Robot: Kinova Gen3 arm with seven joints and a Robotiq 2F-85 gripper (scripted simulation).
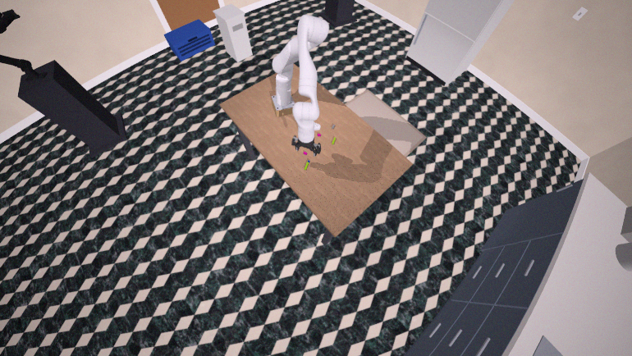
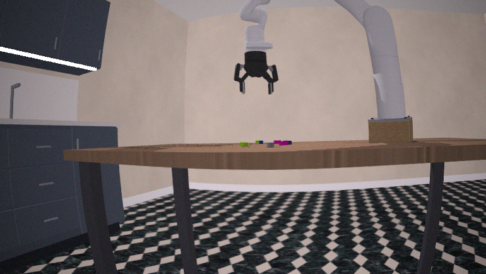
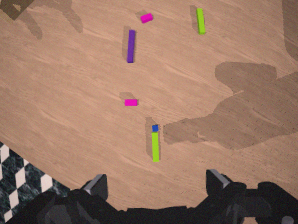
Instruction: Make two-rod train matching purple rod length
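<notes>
A blue rod (image 1: 308, 161) (image 2: 260, 142) (image 3: 155, 128) and a lime rod (image 1: 306, 165) (image 2: 257, 141) (image 3: 155, 147) lie flat, end to end, nearly in one line. Any gap between them is very small; whether they touch is unclear. The purple rod (image 2: 289, 142) (image 3: 131, 46) lies flat, apart from them, in the upper part of the wrist view; the arm hides it in the top view. My gripper (image 1: 306, 150) (image 2: 256, 92) (image 3: 156, 183) is wide open and empty, high above the table.
One magenta rod (image 1: 304, 152) (image 3: 131, 102) lies between the blue and purple rods' areas, clearly apart. Another magenta rod (image 1: 318, 134) (image 3: 146, 18) lies beyond the purple one. A second lime rod (image 1: 334, 139) (image 2: 243, 144) (image 3: 201, 21) and a grey rod (image 1: 333, 126) (image 2: 270, 144) lie farther off.
</notes>
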